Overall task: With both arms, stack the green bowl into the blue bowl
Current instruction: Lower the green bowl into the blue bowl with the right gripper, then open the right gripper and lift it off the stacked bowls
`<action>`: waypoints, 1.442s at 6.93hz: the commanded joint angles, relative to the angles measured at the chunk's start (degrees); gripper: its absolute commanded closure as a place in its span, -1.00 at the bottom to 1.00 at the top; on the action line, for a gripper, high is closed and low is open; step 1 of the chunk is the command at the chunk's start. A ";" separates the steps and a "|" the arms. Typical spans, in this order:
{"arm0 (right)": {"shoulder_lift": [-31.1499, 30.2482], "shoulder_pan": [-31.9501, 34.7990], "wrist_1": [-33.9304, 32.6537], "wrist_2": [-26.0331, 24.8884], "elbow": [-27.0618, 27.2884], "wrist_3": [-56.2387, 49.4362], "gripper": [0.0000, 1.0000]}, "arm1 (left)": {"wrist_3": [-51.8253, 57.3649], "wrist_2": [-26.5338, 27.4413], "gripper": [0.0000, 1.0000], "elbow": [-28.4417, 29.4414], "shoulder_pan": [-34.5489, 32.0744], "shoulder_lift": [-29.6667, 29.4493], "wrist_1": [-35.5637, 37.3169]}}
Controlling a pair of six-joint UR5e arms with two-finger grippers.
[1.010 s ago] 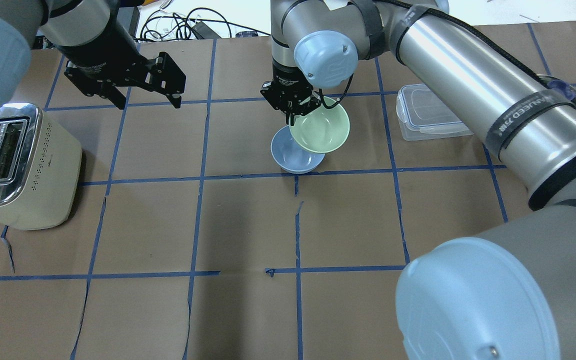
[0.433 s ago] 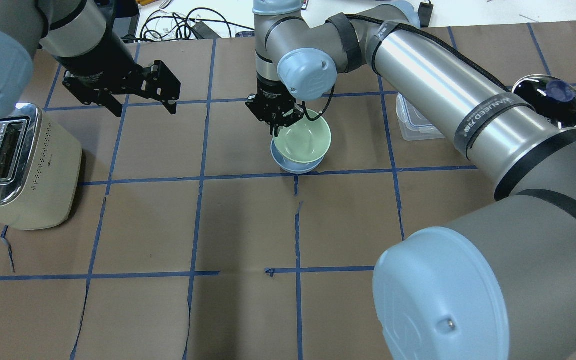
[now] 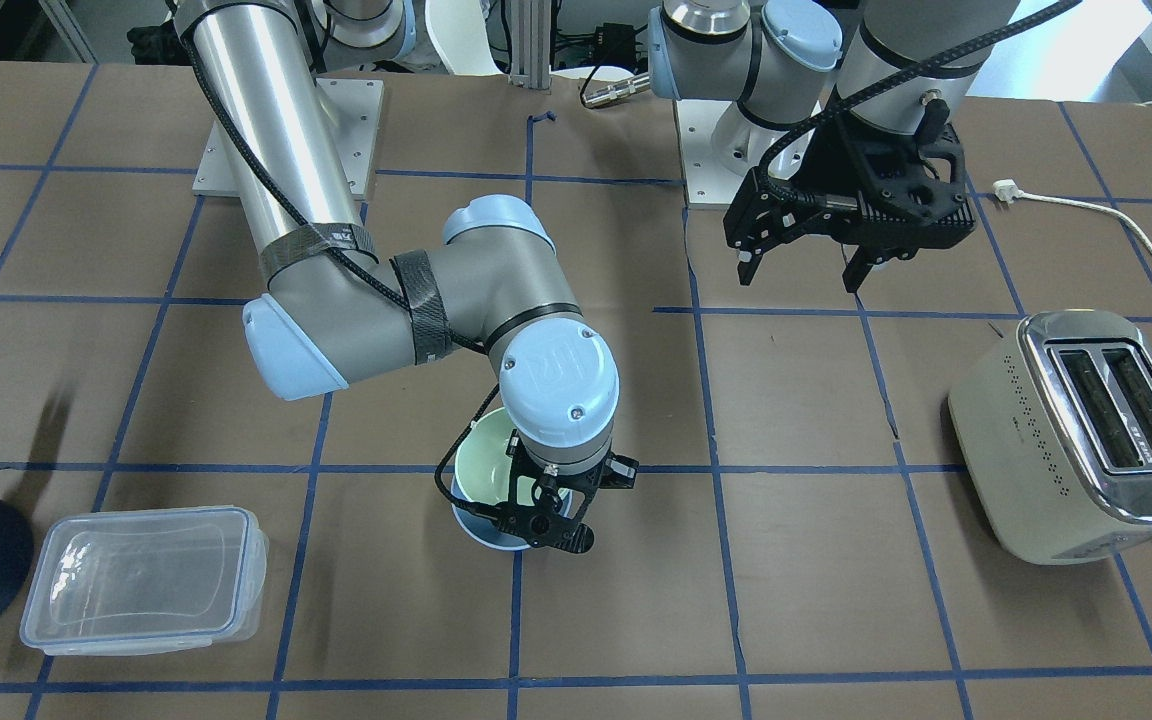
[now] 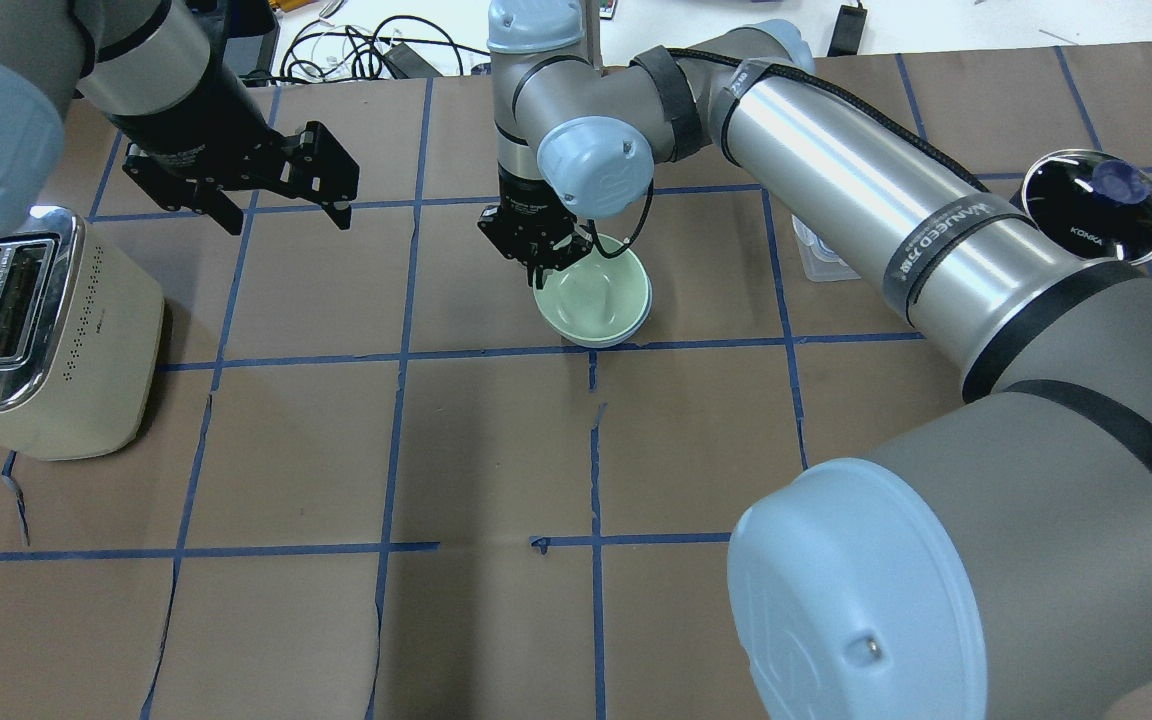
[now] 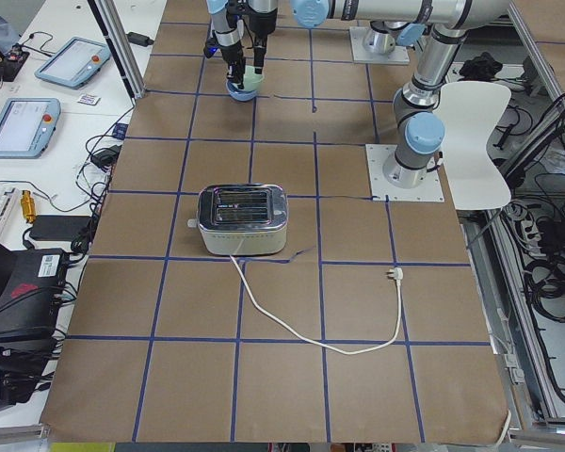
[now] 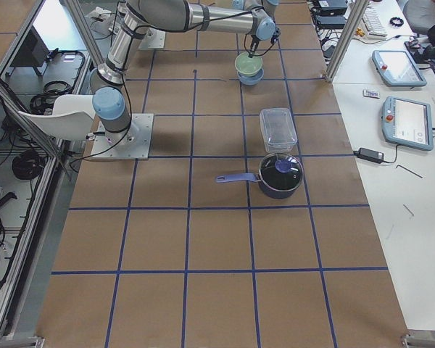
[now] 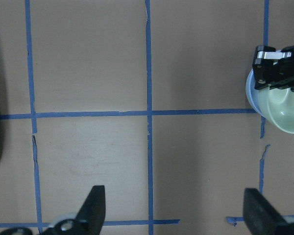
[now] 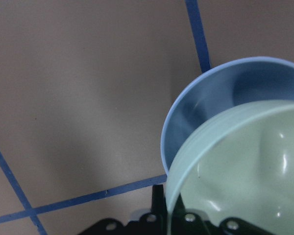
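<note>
The mint-green bowl (image 4: pixel 591 298) sits inside the pale blue bowl (image 4: pixel 626 337) near the table's middle, and only the blue rim shows around it. My right gripper (image 4: pixel 536 265) is shut on the green bowl's left rim. In the right wrist view the green bowl (image 8: pixel 245 171) leans in the blue bowl (image 8: pixel 206 112). The front view shows the green bowl (image 3: pixel 481 465) over the blue bowl (image 3: pixel 486 538) with the right gripper (image 3: pixel 536 510) on it. My left gripper (image 4: pixel 281 210) is open and empty, above the table well to the bowls' left. It also shows in the front view (image 3: pixel 801 270).
A cream toaster (image 4: pixel 36 330) stands at the left, its cord (image 3: pixel 1116 215) trailing behind. A clear lidded container (image 3: pixel 141 575) and a dark blue pot (image 4: pixel 1096 200) sit at the right. The right arm (image 4: pixel 836 170) spans the right half.
My right gripper has carried the green bowl left and down, from beside and above the blue bowl into it. The left arm has barely moved.
</note>
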 commanded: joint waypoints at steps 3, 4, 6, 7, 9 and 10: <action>-0.46 -1.13 -0.35 -1.00 -0.44 -1.68 -1.00 | 0.07 -0.09 -1.00 -0.05 0.02 -0.09 0.07; -1.51 -1.74 0.26 -0.57 -1.41 -2.47 -1.00 | 0.07 -0.09 -1.00 -0.05 0.02 -0.09 0.07; -4.67 -5.07 6.03 -0.48 -2.38 -7.19 -1.00 | 0.07 -0.09 -1.00 -0.05 0.02 -0.09 0.07; -6.78 -6.57 8.07 -0.47 -2.38 -8.71 -1.00 | 0.07 0.00 -1.00 -0.05 0.02 -0.09 0.07; -9.59 -10.34 11.58 -0.47 -2.38 -9.42 -1.00 | 0.16 0.09 -1.00 0.04 -0.07 -0.09 0.07; -12.13 -12.19 15.17 -1.00 -2.30 -12.90 -1.00 | 0.16 0.35 -1.00 0.04 0.02 -0.09 0.07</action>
